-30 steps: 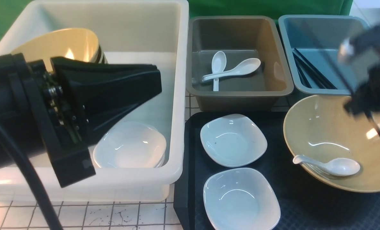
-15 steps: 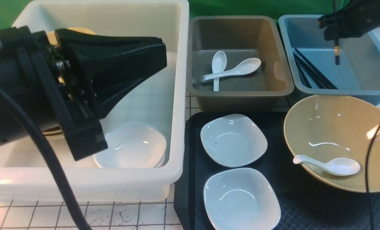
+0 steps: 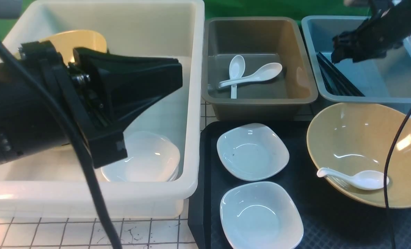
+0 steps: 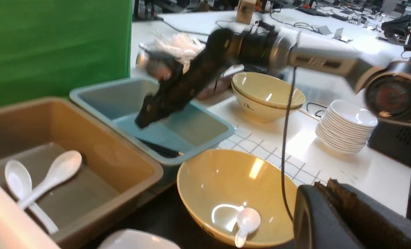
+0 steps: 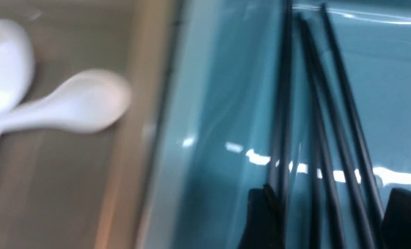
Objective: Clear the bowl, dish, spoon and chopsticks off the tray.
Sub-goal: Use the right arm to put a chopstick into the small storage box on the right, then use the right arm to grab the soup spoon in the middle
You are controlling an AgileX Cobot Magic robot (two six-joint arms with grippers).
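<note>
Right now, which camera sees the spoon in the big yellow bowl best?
The front view: the spoon lies whole and sharp in the bowl. The left wrist view shows it smaller and foreshortened. The right wrist view misses it.

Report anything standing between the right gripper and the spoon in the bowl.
Nothing visible blocks it. The right gripper hangs open over the blue bin; the spoon lies uncovered in the bowl, nearer the robot. Only the bin's near wall and the bowl's rim lie between them.
</note>
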